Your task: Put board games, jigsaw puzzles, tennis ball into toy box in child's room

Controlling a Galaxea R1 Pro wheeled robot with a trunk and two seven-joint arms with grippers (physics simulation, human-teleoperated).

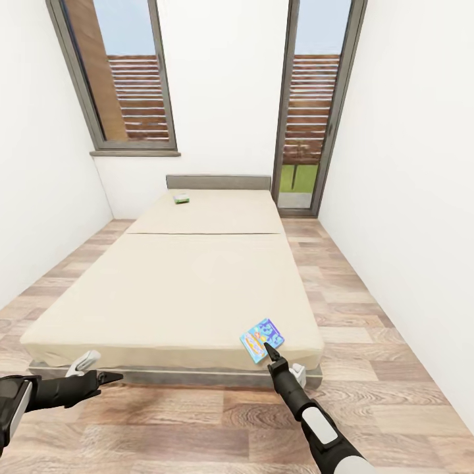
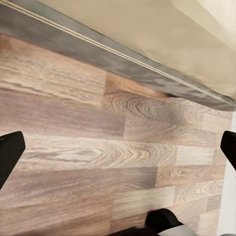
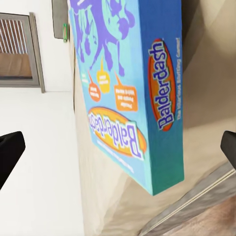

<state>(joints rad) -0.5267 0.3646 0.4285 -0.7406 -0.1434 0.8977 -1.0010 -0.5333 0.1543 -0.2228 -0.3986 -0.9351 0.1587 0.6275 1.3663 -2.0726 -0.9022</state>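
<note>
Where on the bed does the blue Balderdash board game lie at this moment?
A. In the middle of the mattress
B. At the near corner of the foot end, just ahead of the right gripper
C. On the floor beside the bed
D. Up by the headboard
B: the blue board game sits on the bed at its near foot-end corner, right in front of the right gripper.

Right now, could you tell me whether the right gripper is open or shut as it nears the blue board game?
Open. The right gripper has both fingertips spread wide, with the blue board game between them, untouched, lying flat on the bed.
</note>
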